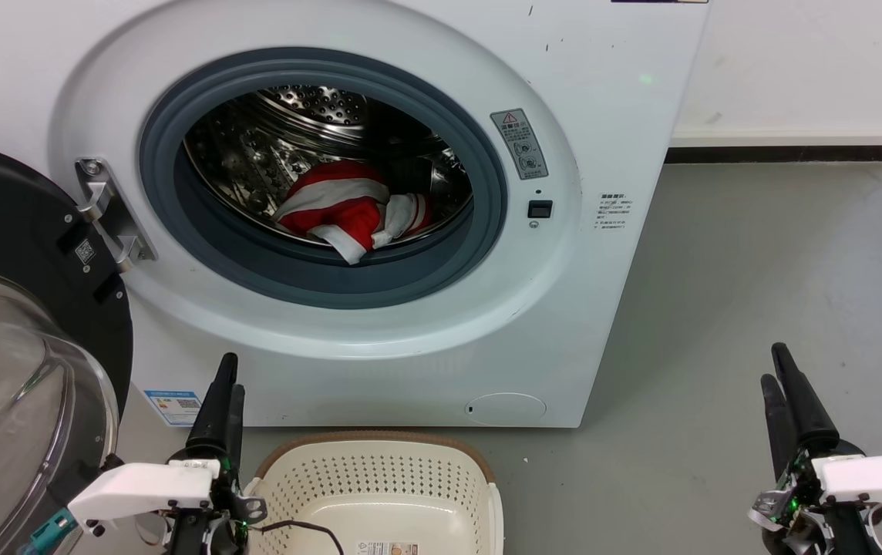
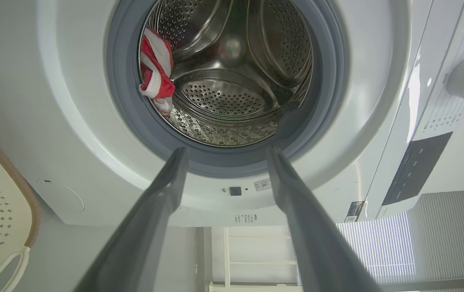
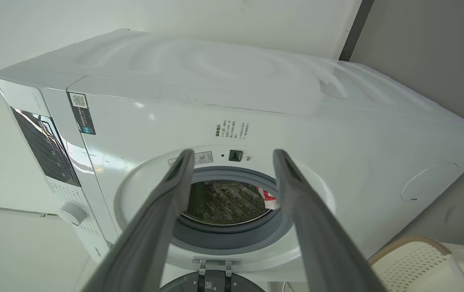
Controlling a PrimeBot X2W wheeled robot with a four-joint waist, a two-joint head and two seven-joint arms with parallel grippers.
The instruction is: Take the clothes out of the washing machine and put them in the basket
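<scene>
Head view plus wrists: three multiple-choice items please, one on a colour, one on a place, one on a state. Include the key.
1. What colour is the basket rim?
A) brown B) blue C) black

2. Where does the red-and-white garment lie?
A) in the basket B) on the floor C) in the washing machine drum

3. How is the machine's door?
A) shut B) swung open to the robot's left C) taken off

Key:
1 A: a brown band tops the cream perforated wall.
2 C: it lies low in the steel drum, behind the grey seal.
3 B: it hangs on its hinge left of the open porthole.
</scene>
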